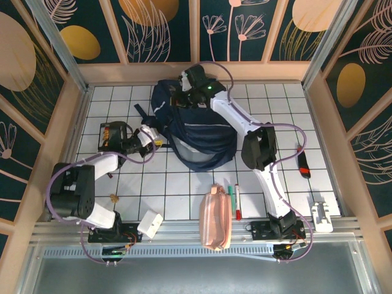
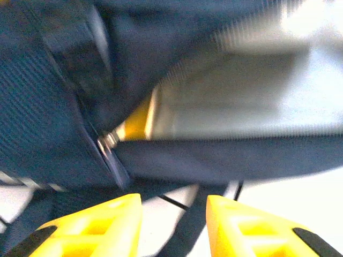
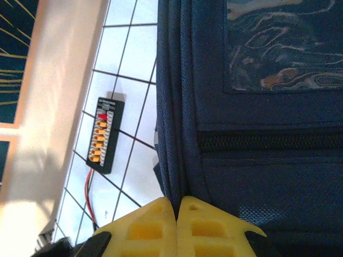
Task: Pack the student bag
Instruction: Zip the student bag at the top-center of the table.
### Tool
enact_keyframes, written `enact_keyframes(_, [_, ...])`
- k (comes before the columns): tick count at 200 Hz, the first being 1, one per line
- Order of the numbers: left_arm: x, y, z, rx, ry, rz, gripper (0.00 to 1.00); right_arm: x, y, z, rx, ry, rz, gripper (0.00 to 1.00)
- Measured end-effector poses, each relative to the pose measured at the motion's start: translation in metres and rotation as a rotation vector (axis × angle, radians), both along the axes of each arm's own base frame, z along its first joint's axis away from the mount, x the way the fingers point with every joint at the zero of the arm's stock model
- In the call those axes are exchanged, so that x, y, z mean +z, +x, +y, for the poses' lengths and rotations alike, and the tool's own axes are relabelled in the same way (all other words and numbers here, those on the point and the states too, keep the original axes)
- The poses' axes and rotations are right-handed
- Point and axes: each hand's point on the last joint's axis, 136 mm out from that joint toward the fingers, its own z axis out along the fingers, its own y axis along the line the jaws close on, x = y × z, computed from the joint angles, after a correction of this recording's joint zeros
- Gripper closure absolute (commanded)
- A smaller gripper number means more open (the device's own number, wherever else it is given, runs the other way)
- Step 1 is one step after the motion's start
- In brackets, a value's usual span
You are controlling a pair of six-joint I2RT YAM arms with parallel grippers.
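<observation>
The student bag [image 1: 199,131], laid toward 12 o'clock on the desk [image 1: 184,190], is pinched at its far seam by the shut right gripper [image 3: 177,206], seemingly to hold its mouth open, while the left gripper [image 2: 174,206] is poised narrowly parted and empty at the bag's 9 o'clock lip.

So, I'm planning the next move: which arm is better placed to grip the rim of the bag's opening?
Left, probably. The left gripper faces the student bag's open rim with jaws apart; the right gripper is shut on its far edge.

A robot test cell: white gridded table [image 1: 184,187] boxed by leaf-patterned panels [image 1: 245,30].
</observation>
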Motion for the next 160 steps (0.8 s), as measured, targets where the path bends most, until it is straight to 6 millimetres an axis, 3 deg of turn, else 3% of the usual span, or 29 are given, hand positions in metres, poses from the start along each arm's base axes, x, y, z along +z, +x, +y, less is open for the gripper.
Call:
enact_keyframes(17, [-0.013, 0.000, 0.000, -0.005, 0.020, 0.032, 0.62, 0.010, 0.008, -0.012, -0.016, 0.024, 0.002, 1.00])
enact_keyframes(38, [-0.014, 0.009, -0.003, -0.016, 0.014, 0.041, 0.62, 0.012, 0.014, -0.021, -0.030, 0.035, 0.009, 1.00])
enact_keyframes(107, [-0.001, 0.033, -0.019, -0.094, -0.041, 0.016, 0.62, -0.003, 0.001, -0.012, 0.004, 0.030, 0.047, 1.00])
enact_keyframes(160, [-0.020, 0.042, -0.028, -0.142, -0.003, 0.066, 0.63, -0.002, 0.000, -0.009, 0.010, 0.035, 0.043, 1.00])
